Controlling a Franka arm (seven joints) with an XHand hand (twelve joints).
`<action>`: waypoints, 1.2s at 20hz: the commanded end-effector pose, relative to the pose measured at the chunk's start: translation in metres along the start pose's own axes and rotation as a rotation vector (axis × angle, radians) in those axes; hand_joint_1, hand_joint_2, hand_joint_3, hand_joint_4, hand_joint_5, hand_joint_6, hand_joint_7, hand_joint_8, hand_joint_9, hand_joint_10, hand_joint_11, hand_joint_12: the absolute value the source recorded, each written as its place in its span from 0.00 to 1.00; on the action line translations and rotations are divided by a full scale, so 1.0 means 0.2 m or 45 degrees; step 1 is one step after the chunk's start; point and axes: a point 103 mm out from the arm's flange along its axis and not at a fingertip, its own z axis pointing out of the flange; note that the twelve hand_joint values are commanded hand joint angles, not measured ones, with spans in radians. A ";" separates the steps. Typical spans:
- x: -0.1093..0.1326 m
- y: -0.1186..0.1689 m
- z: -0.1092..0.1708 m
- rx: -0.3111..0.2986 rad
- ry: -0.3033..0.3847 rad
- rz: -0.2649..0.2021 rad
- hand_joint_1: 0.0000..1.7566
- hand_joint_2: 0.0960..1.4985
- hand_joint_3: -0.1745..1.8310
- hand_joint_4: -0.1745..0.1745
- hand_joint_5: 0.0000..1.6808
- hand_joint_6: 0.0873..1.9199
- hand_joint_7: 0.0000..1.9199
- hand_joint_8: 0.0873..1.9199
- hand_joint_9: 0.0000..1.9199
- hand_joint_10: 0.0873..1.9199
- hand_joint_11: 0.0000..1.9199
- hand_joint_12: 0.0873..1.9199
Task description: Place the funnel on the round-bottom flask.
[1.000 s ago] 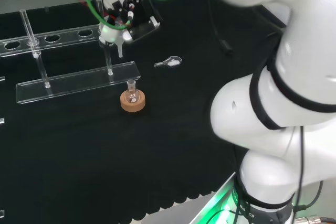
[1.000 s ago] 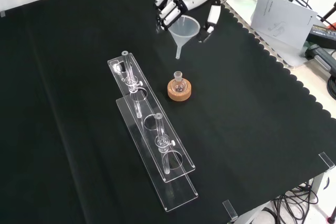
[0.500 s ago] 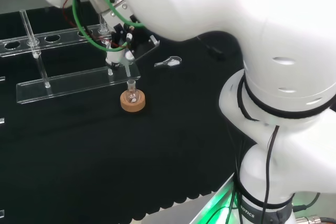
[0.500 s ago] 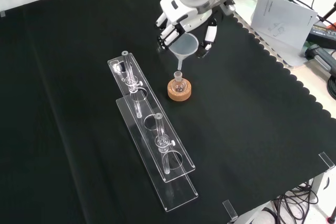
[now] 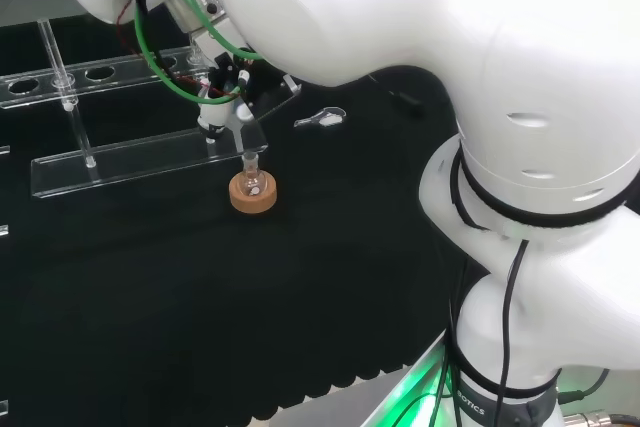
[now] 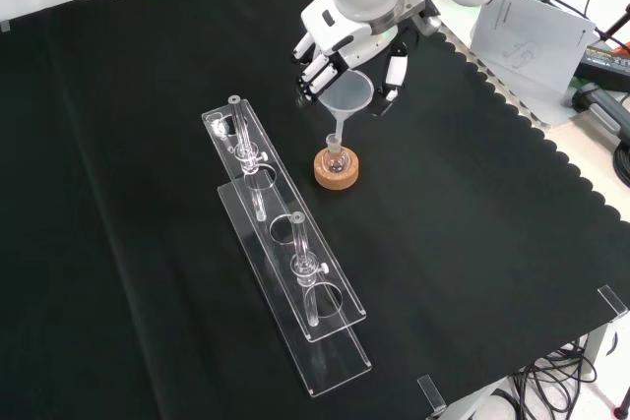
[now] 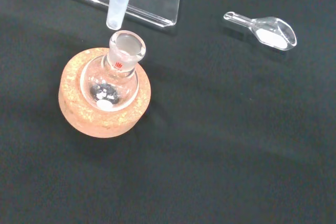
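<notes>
Hand point(image 6: 346, 38) gripped funnel point(image 6: 347, 95) by rim — stem upright, tip just above round-bottom flask point(image 6: 336, 155) mouth, slightly off-centre; flask sat below in cork ring point(image 6: 337, 174).

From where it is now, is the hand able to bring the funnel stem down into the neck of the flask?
Probably yes. The hand holds the funnel, whose stem tip hangs just above the open neck of the round-bottom flask on its cork ring. Nothing lies between them.
</notes>
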 end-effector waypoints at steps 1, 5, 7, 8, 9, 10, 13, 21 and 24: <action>0.01 0.01 0.02 0.009 -0.007 -0.003 0.39 0.53 0.35 0.28 0.36 0.00 0.35 0.41 0.56 0.39 0.29 0.64; 0.01 0.02 0.05 0.014 0.004 -0.008 0.39 0.53 0.35 0.28 0.36 0.00 0.35 0.41 0.56 0.39 0.29 0.64; 0.02 0.02 0.04 0.016 -0.001 -0.007 0.39 0.53 0.35 0.28 0.36 0.00 0.35 0.41 0.56 0.39 0.29 0.64; 0.02 0.02 0.05 0.016 -0.001 -0.010 0.39 0.53 0.35 0.28 0.36 0.00 0.35 0.41 0.56 0.39 0.29 0.64; 0.01 0.02 0.06 0.015 0.003 -0.011 0.39 0.53 0.35 0.28 0.36 0.00 0.34 0.41 0.56 0.39 0.29 0.64; 0.01 0.02 0.07 0.015 0.005 -0.011 0.39 0.53 0.35 0.28 0.36 0.00 0.34 0.41 0.56 0.39 0.29 0.64; -0.02 0.03 0.09 0.009 0.012 -0.008 0.39 0.53 0.35 0.28 0.36 0.00 0.34 0.41 0.56 0.39 0.29 0.64; -0.02 0.03 0.09 0.008 0.016 0.004 0.39 0.53 0.35 0.28 0.37 0.00 0.34 0.41 0.56 0.39 0.29 0.64; -0.05 0.03 0.10 -0.007 0.028 0.005 0.39 0.53 0.35 0.28 0.37 0.00 0.34 0.41 0.56 0.39 0.29 0.64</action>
